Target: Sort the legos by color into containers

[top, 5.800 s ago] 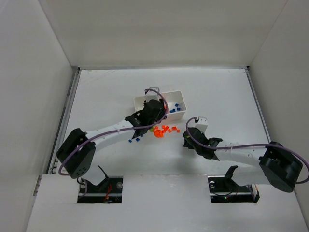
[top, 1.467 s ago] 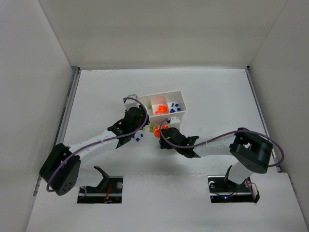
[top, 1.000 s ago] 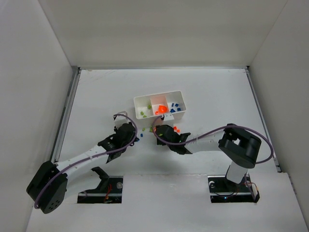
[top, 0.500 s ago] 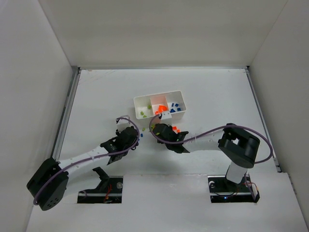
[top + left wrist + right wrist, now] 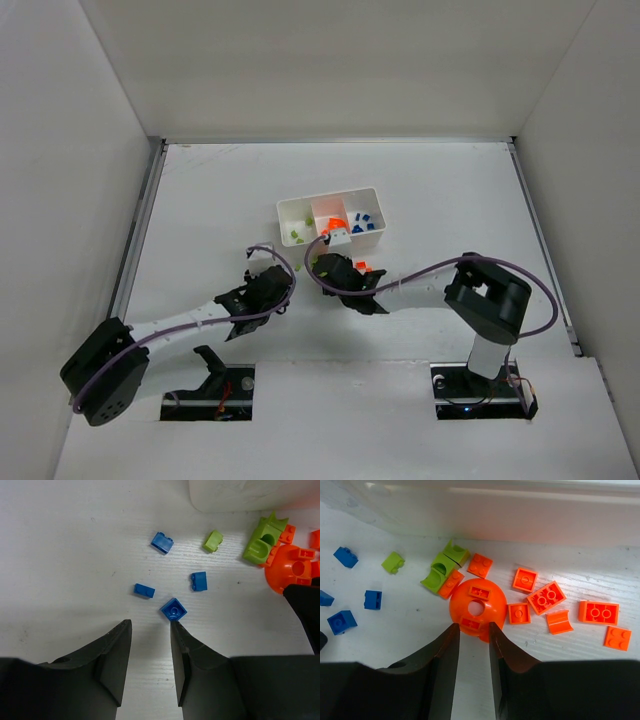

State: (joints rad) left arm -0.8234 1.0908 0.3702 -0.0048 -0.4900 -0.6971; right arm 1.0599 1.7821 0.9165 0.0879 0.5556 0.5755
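Observation:
The white tray (image 5: 330,195) holds green bricks in its left compartment, orange in the middle and blue in the right. Loose legos lie on the table in front of it. My left gripper (image 5: 150,624) is open and low over the table. A blue brick (image 5: 173,610) lies just ahead of its right fingertip, with three more blue bricks (image 5: 162,542) beyond. My right gripper (image 5: 473,626) is open. Its tips sit at the near rim of an orange dome piece (image 5: 477,605), among several flat orange bricks (image 5: 546,596) and green bricks (image 5: 439,572).
The tray's white wall (image 5: 520,510) runs just beyond the orange pile. In the top view the two grippers, left (image 5: 272,288) and right (image 5: 330,270), are close together in front of the tray. White walls enclose the table on three sides.
My left gripper has pulled back from the tray and come down by the blue bricks. My right gripper has swung left to the orange pile and edged closer to the dome piece.

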